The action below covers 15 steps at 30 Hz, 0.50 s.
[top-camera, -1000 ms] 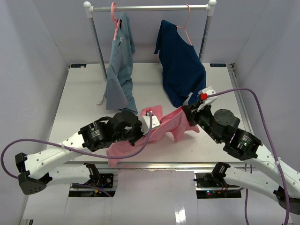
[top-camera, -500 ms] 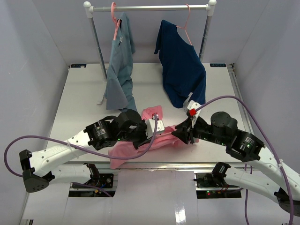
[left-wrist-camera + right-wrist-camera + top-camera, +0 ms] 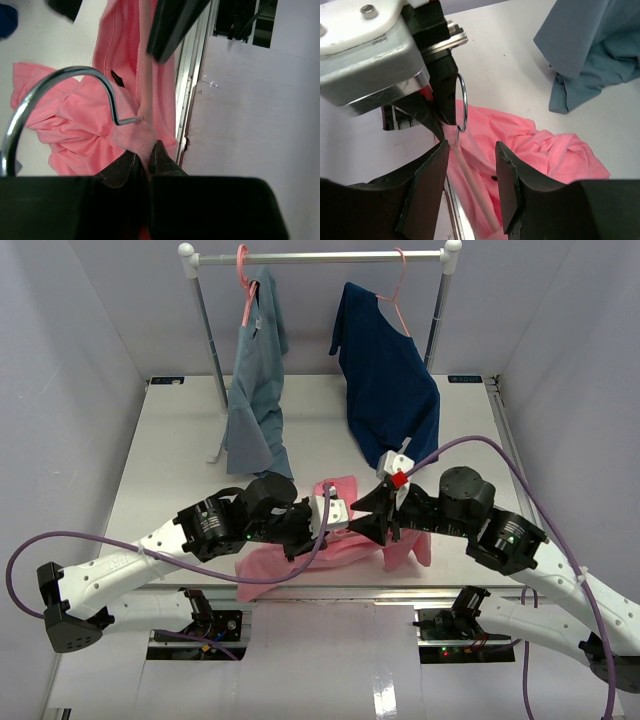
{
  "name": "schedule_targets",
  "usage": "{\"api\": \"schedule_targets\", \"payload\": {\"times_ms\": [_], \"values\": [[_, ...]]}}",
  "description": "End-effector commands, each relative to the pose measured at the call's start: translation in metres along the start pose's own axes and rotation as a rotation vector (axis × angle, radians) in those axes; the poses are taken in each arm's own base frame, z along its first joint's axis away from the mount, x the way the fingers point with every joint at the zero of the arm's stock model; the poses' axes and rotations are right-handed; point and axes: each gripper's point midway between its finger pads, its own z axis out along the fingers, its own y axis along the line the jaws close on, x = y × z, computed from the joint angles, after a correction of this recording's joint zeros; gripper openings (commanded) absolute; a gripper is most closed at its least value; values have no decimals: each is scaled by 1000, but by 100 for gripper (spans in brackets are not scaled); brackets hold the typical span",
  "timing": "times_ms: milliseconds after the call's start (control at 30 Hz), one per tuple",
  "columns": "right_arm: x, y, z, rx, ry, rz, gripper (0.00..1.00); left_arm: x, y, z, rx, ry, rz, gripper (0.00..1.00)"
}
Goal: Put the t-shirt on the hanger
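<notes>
The salmon-pink t-shirt (image 3: 285,565) lies bunched at the table's front edge. My left gripper (image 3: 328,518) is shut on its ribbed collar (image 3: 135,134), just under the hanger's metal hook (image 3: 60,80). In the left wrist view the hanger's pink arm (image 3: 145,65) runs away from the jaws over the cloth. My right gripper (image 3: 362,524) faces the left one, nearly touching it. In the right wrist view it (image 3: 471,150) stands open, with the hanger arm (image 3: 472,182) passing between its fingers untouched and the hook (image 3: 464,102) just ahead.
A clothes rail (image 3: 320,257) at the back carries a grey-blue shirt (image 3: 252,390) and a navy shirt (image 3: 385,390) on like hangers. The grey-blue hem (image 3: 585,65) rests on the table close behind. The table's front edge (image 3: 300,592) is right below both grippers.
My right gripper has opened, dropped the shirt's right side and swung left and down to the left gripper. The shirt has sagged onto the table. The left gripper has stayed shut.
</notes>
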Motion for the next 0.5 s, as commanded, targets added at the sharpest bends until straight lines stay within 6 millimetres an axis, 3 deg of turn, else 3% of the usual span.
{"api": "schedule_targets", "payload": {"times_ms": [0,200,367,467], "values": [[-29,9,18,-90,-119,-54,49,-26,-10,-12,46,-119,44,0],[-28,7,41,-127,-167,-57,49,-28,-16,-13,79,-133,46,0],[-15,15,51,-191,-155,-23,48,-26,-18,-10,90,-131,40,0],[-5,15,58,-206,-107,2,35,-27,-18,-9,92,-134,38,0]]}}
